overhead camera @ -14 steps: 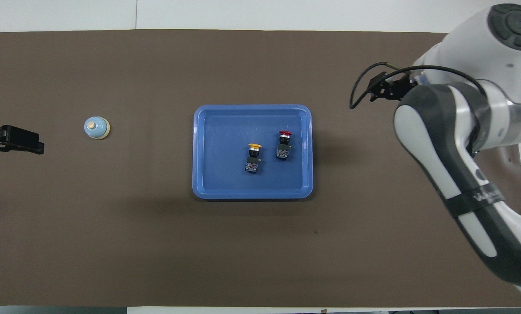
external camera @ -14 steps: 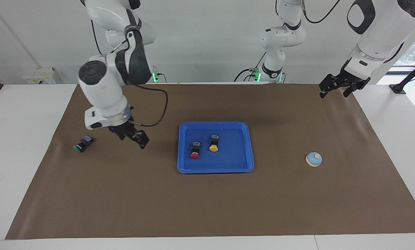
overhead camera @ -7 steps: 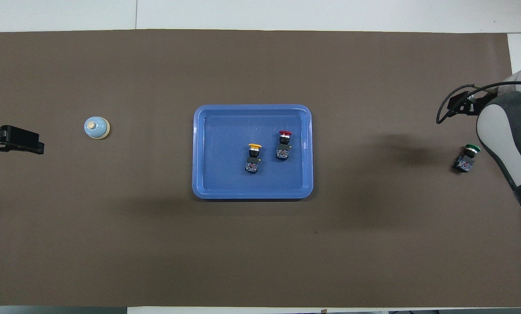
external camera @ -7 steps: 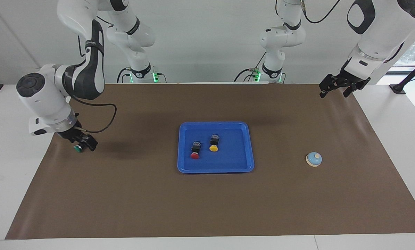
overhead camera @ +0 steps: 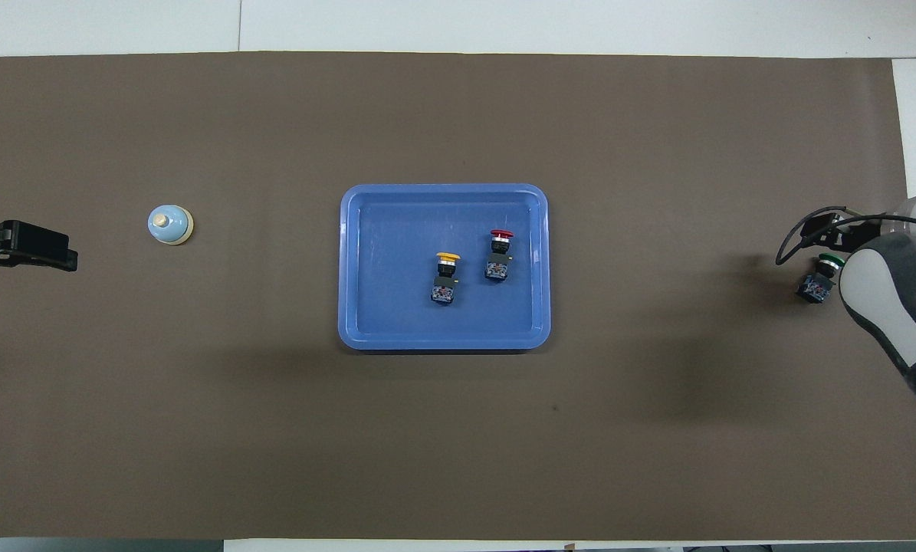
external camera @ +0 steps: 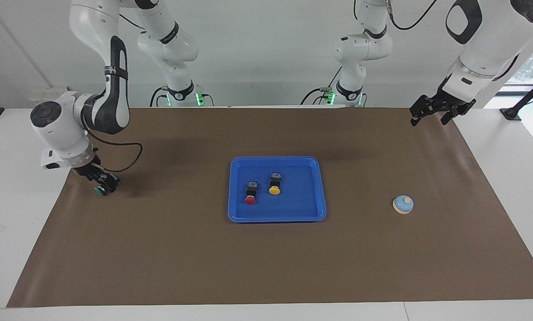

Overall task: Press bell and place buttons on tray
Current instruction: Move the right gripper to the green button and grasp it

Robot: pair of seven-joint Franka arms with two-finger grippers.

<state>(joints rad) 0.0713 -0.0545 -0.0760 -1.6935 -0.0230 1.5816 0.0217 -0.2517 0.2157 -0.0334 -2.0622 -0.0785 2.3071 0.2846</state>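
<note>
I see my right gripper (external camera: 102, 183) at the green-capped push-button switch with a black-and-blue body (external camera: 100, 190), which lies on its side on the brown paper mat (external camera: 266, 267) near the right arm's end of the table. The gripper's black fingers stand spread at the switch body, with the green cap poking out just past the tips; whether the pads touch it I cannot tell. In the overhead view the switch (overhead camera: 818, 278) shows just beside the arm's white-and-grey forearm, and the black gripper shows there too. Well away from those jaws toward the table's middle sits the blue rectangular plastic tray with rounded corners and a low rim (external camera: 236, 209), and inside it lie two more switches on their sides, the red-capped one (external camera: 250, 193) and the yellow-capped one (external camera: 274, 183), side by side and apart. My left gripper (external camera: 429, 115) waits raised over the mat's edge at the left arm's end, jaws spread wide, holding nothing. The small round light-blue bell with a cream base and cream knob (external camera: 402, 204) stands upright on the mat, well clear of those jaws, between them and the tray.
</note>
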